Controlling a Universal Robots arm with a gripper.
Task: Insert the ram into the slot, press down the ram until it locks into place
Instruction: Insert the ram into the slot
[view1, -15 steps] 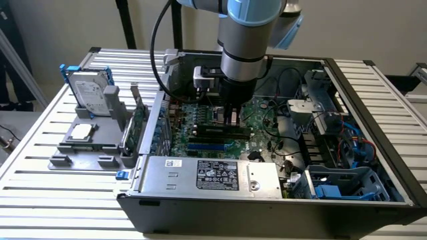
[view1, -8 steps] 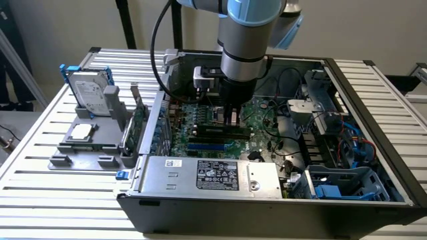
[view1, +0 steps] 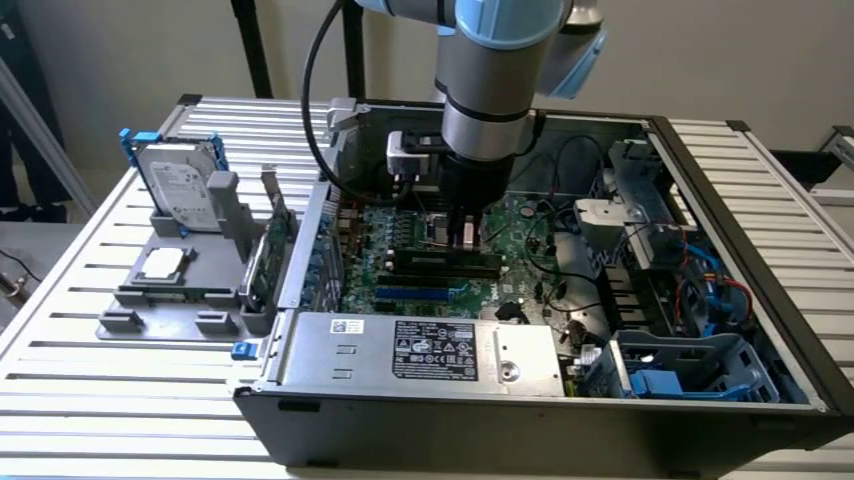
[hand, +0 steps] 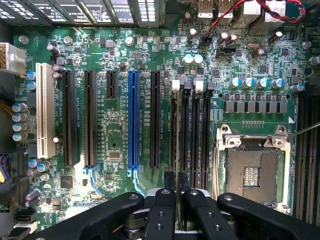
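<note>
Centrally, inside an open computer case (view1: 534, 430), the gripper (view1: 463, 240) is seen lowered close to the motherboard (view1: 390, 225). Its two fingers are drawn almost together and clamped on the ram (view1: 416, 262), which is held on edge directly beneath them. In the wrist view the gripper (hand: 176, 182) is lined up with the slot (hand: 174, 135), the black memory socket nearest the blue socket (hand: 133, 120). There the ram shows as a thin edge running up from between the fingers. Whether it is seated, or the end clips locked, cannot be made out.
</note>
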